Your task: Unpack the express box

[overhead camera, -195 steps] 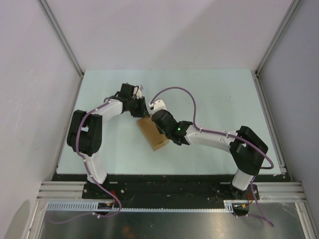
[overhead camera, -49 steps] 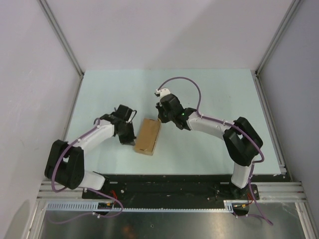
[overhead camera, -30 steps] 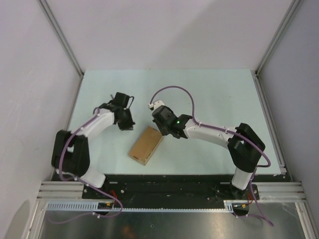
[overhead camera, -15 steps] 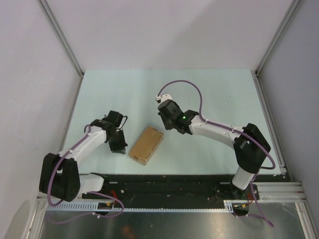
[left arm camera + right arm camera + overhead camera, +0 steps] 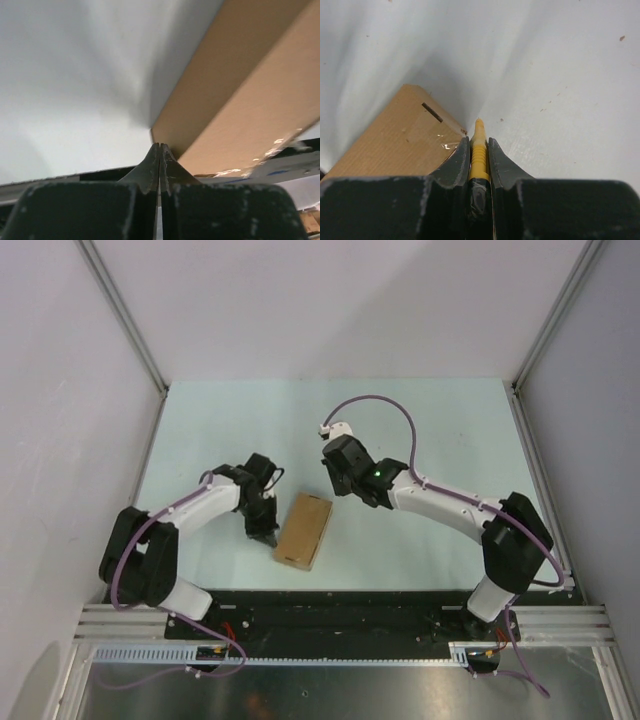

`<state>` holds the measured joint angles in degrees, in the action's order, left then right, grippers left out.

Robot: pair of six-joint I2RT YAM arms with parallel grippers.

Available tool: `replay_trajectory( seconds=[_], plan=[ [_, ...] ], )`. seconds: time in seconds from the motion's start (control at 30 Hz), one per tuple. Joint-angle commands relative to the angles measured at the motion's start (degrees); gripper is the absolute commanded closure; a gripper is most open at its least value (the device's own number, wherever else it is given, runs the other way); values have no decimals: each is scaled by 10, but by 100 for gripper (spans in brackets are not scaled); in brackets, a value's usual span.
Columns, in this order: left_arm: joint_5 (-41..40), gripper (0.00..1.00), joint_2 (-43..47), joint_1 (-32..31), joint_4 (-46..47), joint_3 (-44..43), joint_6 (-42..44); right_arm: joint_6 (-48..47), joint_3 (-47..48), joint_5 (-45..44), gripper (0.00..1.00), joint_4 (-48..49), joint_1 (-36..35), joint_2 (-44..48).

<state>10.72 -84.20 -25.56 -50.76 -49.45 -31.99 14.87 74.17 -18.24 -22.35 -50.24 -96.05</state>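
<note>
A: Location of the express box?

B: Flat on the pale counter, lid down, between the two arms. Brown cardboard, with a small slot near the far end and a glint of clear tape along that end's edge.

A: Direction of the long axis?

B: Near to far, with the far end leaning slightly toward the right arm.

A: State of the left fingers?

B: Pressed together, nothing between them. Low at the box's left long side, close to the near corner. Tips just beside the cardboard wall; touching or barely apart, impossible to tell.

A: And the right fingers?

B: Clamped on a yellow ribbed tool, probably a utility knife, pointed tip sticking out past the fingertips. Just beyond the box's far end, with the tip over bare counter right beside the far corner on the right arm's side, not on the cardboard.

A: Nearer arm?

B: Both close: left alongside the box, right at its far end. For cutting, only the right one equipped.

A: Likely next move?

B: By judgement, bringing the tip a short way back across that corner onto the taped far edge, then drawing along the seam, with the left fingers bracing the side. Probable risk: a light box skidding or turning under the tip without that brace.
</note>
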Motion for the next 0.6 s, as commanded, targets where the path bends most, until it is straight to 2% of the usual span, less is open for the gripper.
replay_trajectory(
  seconds=[0.0, 0.13, 0.23, 0.3, 0.4, 0.47, 0.57],
  plan=[
    [27, 100, -28, 4, 73, -80, -26, 2, -3, -7, 100, 10, 9, 46],
    [40, 98, -78, 5, 89, -124, -33, -12, -16, 10, 100, 19, 18, 46],
    [-4, 97, -88, 17, 90, -136, -34, -18, -17, 14, 100, 24, 30, 37],
    [-32, 98, -74, 39, 89, -129, -34, -19, -17, 17, 100, 30, 34, 35],
    [-14, 100, -13, 49, 89, -97, -11, -16, -17, 20, 100, 32, 34, 40],
    [17, 99, 23, 35, 88, -66, 24, -14, -17, 22, 100, 30, 35, 43],
    [47, 98, 90, -56, 87, -26, 44, -19, -17, 25, 100, 23, 35, 50]
  ],
)
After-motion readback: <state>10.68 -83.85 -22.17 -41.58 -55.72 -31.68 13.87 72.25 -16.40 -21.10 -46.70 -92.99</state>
